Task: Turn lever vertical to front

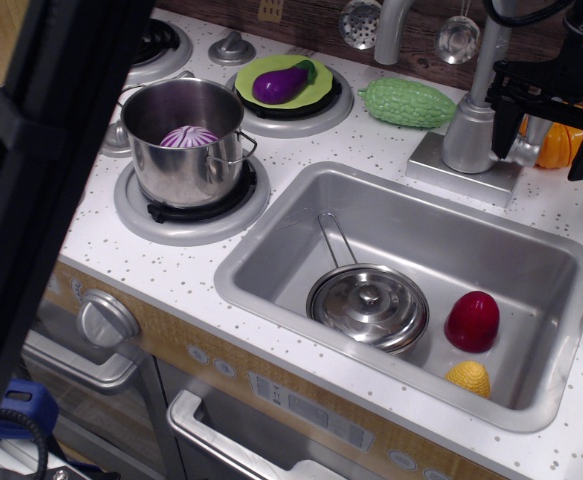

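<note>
The grey faucet (468, 130) stands on its square base behind the sink, with its spout rising out of the top of the frame. The lever (524, 146), a short silver rod with a rounded tip, juts from the cone's right side, pointing right and towards the front. My black gripper (542, 132) hangs over it from the upper right. Its fingers (499, 104) are spread apart, one by the faucet body and one further right, with the lever between them. I cannot tell whether a finger touches the lever.
The sink (271, 250) holds a pot lid (369, 303), a red toy (472, 321) and a yellow toy (469, 378). A green gourd (407, 102) lies left of the faucet. An orange object (559, 146) sits behind the gripper. A pot (183, 140) stands on the front burner and an eggplant (281, 82) on a plate behind it.
</note>
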Robot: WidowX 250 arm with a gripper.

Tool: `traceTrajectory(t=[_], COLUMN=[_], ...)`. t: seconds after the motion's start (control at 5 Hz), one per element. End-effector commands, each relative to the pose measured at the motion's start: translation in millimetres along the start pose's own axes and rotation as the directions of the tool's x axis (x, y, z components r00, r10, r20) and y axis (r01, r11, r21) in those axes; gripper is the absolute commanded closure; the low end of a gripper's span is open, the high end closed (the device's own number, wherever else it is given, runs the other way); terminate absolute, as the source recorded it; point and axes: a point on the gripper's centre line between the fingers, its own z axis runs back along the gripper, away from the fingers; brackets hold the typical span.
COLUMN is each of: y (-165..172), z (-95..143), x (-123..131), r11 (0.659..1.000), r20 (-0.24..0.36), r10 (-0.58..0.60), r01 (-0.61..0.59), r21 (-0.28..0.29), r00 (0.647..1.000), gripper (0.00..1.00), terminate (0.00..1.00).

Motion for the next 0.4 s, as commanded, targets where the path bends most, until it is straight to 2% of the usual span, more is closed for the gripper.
traceTrajectory(t=[0.0, 0.2], y=[0.0, 10.6], z=[0.0, 23.0], x=[0.0, 13.9], r11=[1.000, 0.997], r20=[0.000, 0.056], r10=[0.000, -0.046], r01=[0.000, 0.042], r21=[0.000, 0.065], r00=[1.000, 0.997], gripper=[0.00, 0.00], terminate=[0.00, 0.00])
